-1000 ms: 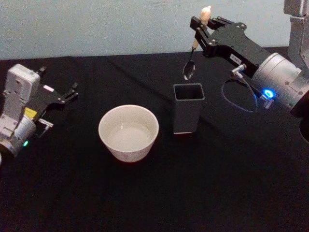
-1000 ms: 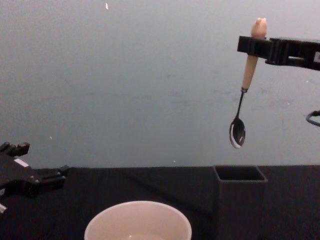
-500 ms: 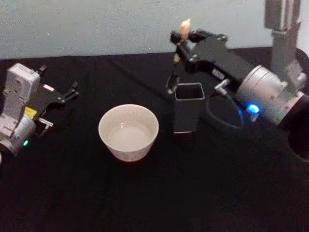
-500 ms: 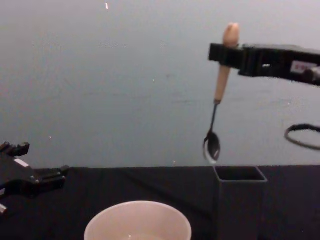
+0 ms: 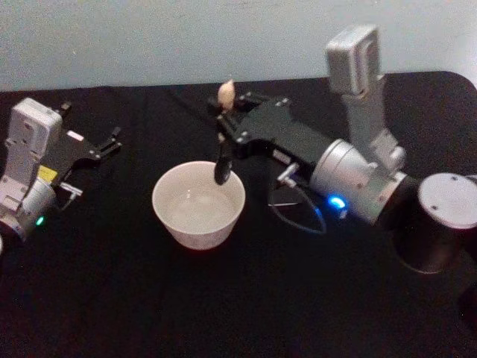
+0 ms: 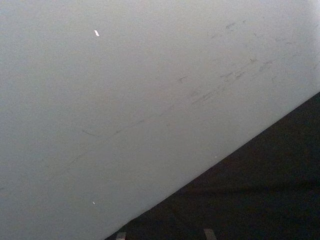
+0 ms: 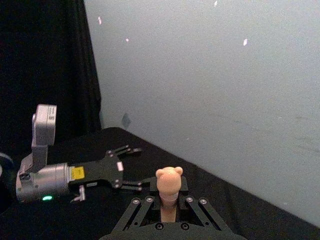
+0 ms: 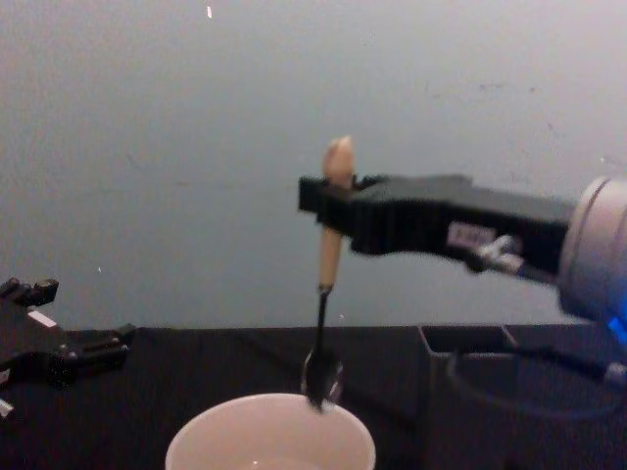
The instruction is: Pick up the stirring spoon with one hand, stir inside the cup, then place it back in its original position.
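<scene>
We are still bringing the spoon to the cup. Our right claw (image 5: 223,121) is clamped on the stirring spoon (image 5: 222,149), which hangs straight down mid-frame, its bowl at the upper right rim of the cup (image 5: 195,233). Next, we think, it should dip lower and go in circles. Our left claw (image 5: 104,145) rests at the left edge, fingers apart.

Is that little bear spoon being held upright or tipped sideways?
Upright. The right gripper clamps the stirring spoon by its handle, bear head on top, bowl hanging down at the cup rim.
</scene>
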